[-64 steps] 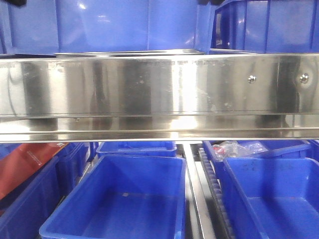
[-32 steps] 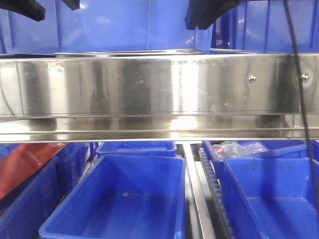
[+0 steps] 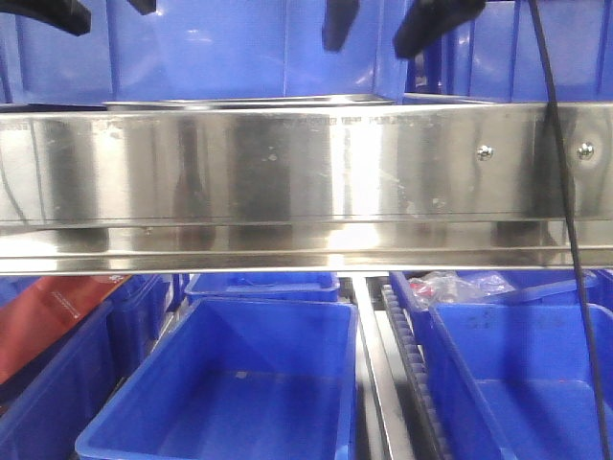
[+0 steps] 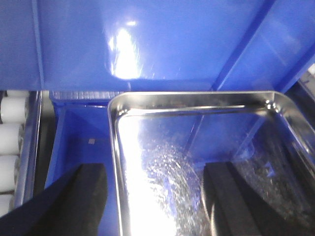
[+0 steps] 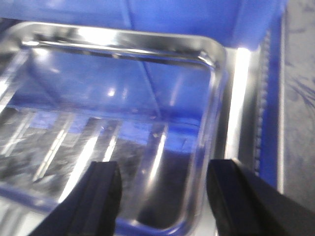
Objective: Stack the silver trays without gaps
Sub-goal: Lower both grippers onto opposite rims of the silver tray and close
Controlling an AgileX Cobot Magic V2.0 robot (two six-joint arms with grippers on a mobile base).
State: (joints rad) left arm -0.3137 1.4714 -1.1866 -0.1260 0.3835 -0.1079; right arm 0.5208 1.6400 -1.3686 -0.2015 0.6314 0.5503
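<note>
Nearest the front camera, open blue bins (image 3: 239, 383) sit below a broad steel shelf rail (image 3: 287, 172). Just above the rail shows the thin rim of the silver tray (image 3: 249, 100), lying flat on the shelf. Both arms hang over it, angled down toward the tray. The left tool (image 4: 155, 204) is spread wide, with one finger outside the tray's left rim and one above its floor. The right tool (image 5: 165, 196), equally wide, straddles the right rim. Whether any finger touches steel cannot be told. A black cable (image 3: 565, 192) hangs across the rail on the right. Tall blue bin walls (image 3: 220, 48) close the background.
</note>
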